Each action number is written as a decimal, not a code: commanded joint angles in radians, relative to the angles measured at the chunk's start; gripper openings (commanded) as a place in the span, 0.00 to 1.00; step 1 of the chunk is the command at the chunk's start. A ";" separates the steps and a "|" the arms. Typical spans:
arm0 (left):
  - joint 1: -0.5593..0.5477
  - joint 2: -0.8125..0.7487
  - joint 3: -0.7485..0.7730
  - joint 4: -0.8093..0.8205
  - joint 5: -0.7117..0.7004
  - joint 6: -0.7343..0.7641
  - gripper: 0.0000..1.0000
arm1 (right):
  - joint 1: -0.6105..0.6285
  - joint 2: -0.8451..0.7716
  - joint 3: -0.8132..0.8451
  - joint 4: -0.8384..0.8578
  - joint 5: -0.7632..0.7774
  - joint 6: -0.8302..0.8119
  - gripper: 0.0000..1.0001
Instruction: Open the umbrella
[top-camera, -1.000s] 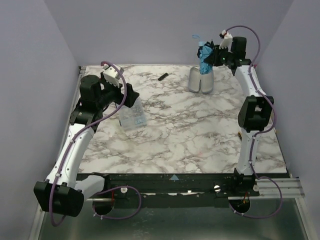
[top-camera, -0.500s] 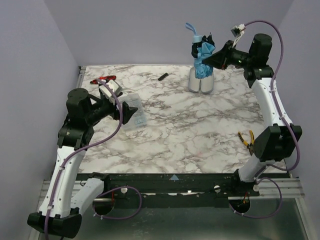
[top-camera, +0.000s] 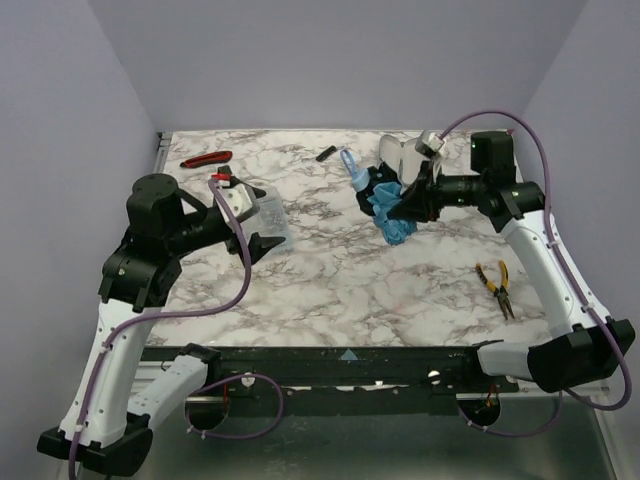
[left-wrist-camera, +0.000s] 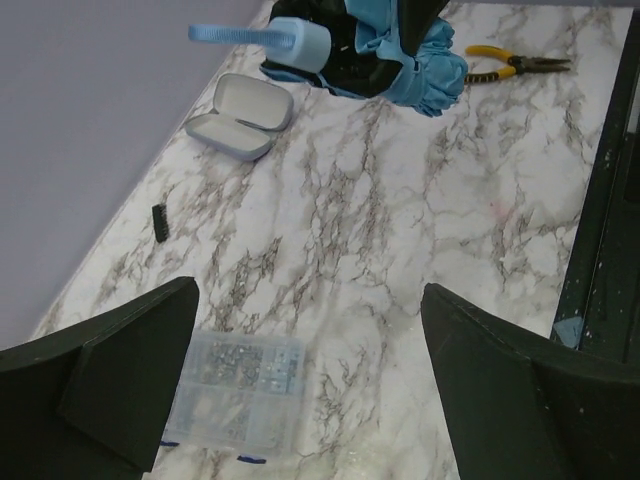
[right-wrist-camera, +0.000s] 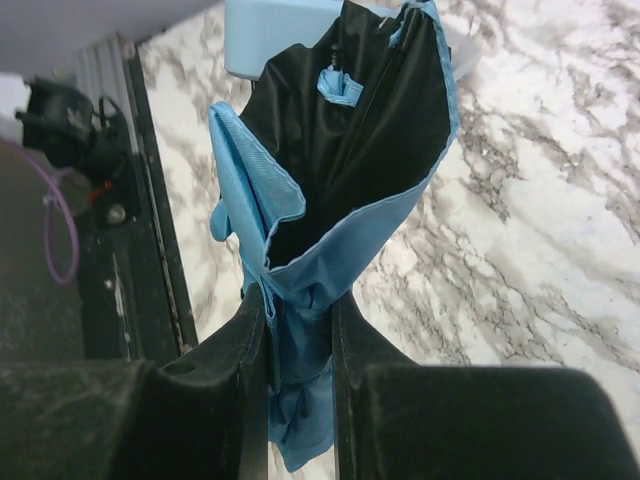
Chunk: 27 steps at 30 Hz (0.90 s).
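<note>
A marbled desk (top-camera: 340, 280) lay between lavender walls. The right claw (top-camera: 405, 200) was clamped on the bunched blue fabric of the unopened umbrella (top-camera: 392, 228), right of centre in the top view, with its handle (top-camera: 349, 162) pointing to the upper left. An open case (top-camera: 398, 152) lay beyond it, and pliers (top-camera: 497, 285) lay at the right. The left claw (top-camera: 262, 238) stood wide apart, holding nothing, by a clear box (left-wrist-camera: 235, 400) at the left.

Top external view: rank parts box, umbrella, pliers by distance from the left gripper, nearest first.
1. clear parts box: table's left, right beside the left gripper.
2. umbrella: right of centre, toward the back.
3. pliers: right side, toward the near edge.
</note>
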 joint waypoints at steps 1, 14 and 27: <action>-0.130 0.063 0.070 -0.094 -0.084 0.221 0.94 | 0.068 -0.066 -0.049 -0.109 0.151 -0.237 0.00; -0.378 0.186 -0.059 0.028 -0.332 0.797 0.72 | 0.175 0.049 -0.039 -0.253 0.156 -0.442 0.00; -0.387 0.318 -0.181 0.136 -0.229 0.967 0.59 | 0.326 0.122 -0.030 -0.232 0.199 -0.295 0.00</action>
